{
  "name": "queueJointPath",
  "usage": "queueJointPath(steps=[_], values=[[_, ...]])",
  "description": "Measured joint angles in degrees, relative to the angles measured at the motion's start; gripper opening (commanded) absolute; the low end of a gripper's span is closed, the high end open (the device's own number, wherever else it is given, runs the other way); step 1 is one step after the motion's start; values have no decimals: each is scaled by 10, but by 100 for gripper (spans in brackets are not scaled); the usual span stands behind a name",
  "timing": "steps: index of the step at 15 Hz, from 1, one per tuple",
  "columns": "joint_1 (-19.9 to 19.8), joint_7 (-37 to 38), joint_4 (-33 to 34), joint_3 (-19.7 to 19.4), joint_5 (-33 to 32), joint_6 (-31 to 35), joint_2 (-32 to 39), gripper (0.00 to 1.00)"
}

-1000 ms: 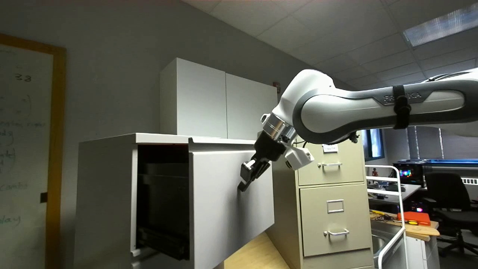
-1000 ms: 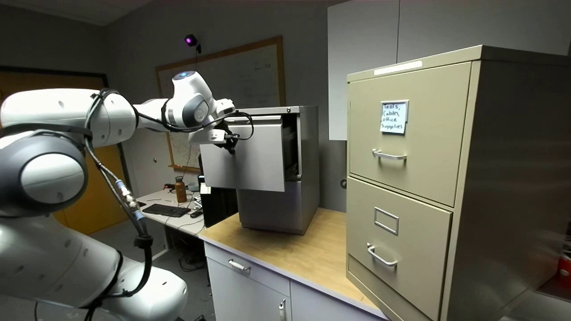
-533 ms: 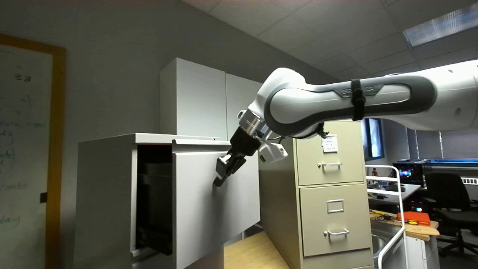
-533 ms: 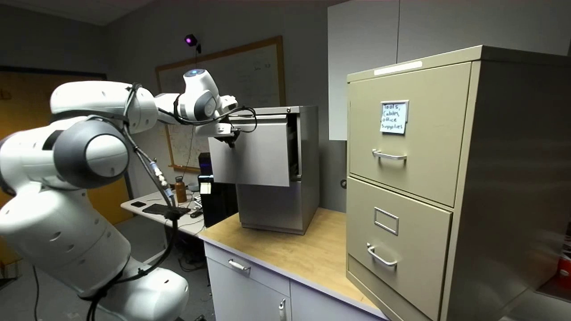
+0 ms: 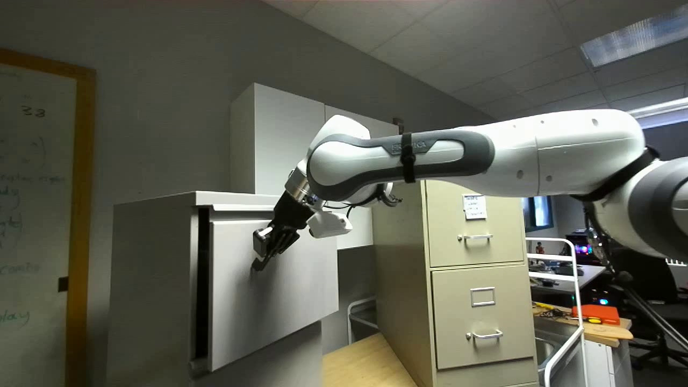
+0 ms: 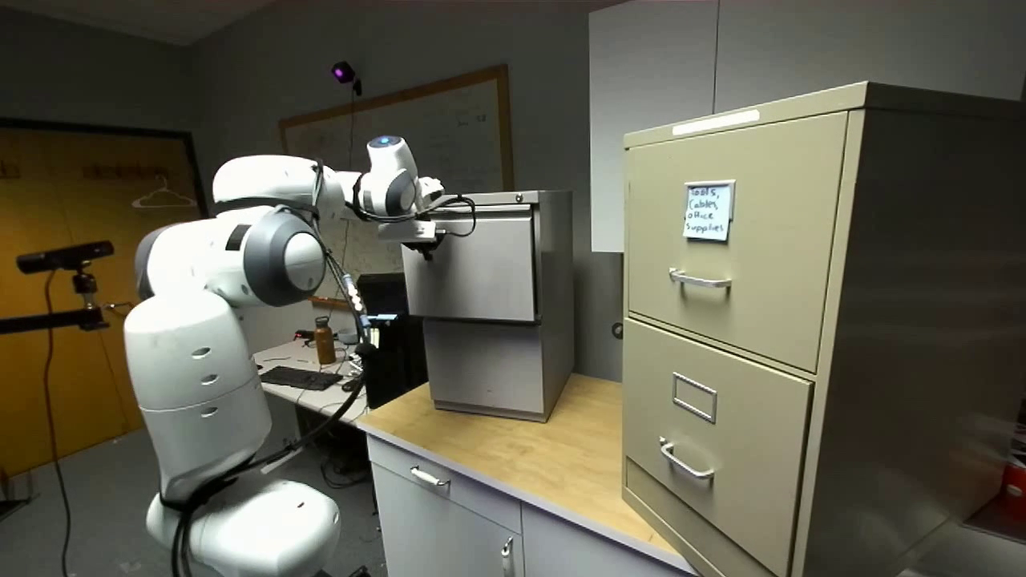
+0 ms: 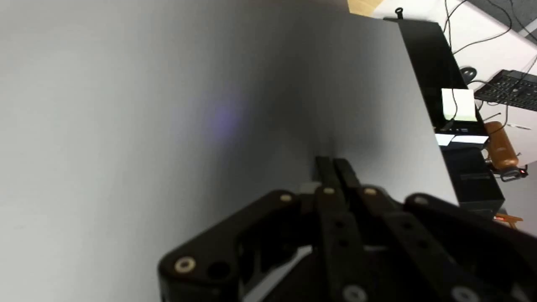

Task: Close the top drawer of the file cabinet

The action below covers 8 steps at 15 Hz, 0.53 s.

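In an exterior view, the top drawer [image 5: 279, 293] stands slightly open, left of centre. The gripper [image 7: 332, 162], jaws pressed together, appears to meet its front: pushing step. Next, push straight inward until flush.

I've got a wood countertop [image 6: 489, 449] in both exterior views. Grey file cabinet [image 6: 497, 361] stands upright directly on it. Beige file cabinet [image 6: 761, 320] upright on the same top, near the grey one, strip of wood showing between.
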Motion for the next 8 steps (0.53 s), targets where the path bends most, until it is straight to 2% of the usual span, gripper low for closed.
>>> queueJointPath(steps=[4,8], values=[[-1,0,108,9,-1,-18,86,5],[-1,0,208,10,-1,-72,148,5]])
